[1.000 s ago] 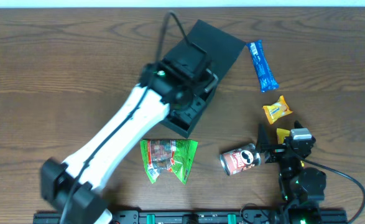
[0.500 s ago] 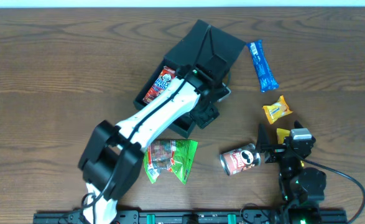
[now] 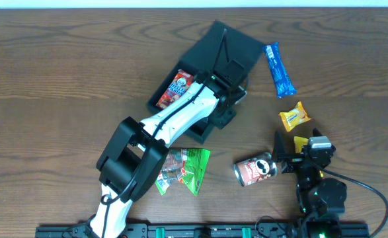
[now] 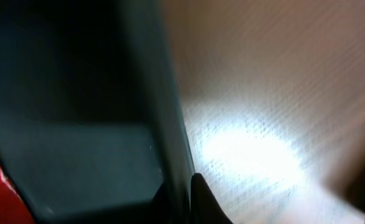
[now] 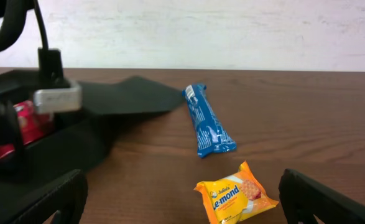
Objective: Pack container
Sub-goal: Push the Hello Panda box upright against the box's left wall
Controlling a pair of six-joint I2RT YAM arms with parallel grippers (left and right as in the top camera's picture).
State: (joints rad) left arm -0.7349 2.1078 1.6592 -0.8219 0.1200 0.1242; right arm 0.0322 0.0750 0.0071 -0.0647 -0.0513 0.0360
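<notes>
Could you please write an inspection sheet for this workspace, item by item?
Surface: brown wooden table.
Job's things: dark container, lid open; red snack packet inside it.
Clutter: blue bar, yellow biscuit packet, red can lying on its side, green packet; all outside the container.
Grippers: left gripper shut at the container wall; right gripper open, holding nothing.
Cables: black cable above the container.
Surroundings: pale wall behind the table.
</notes>
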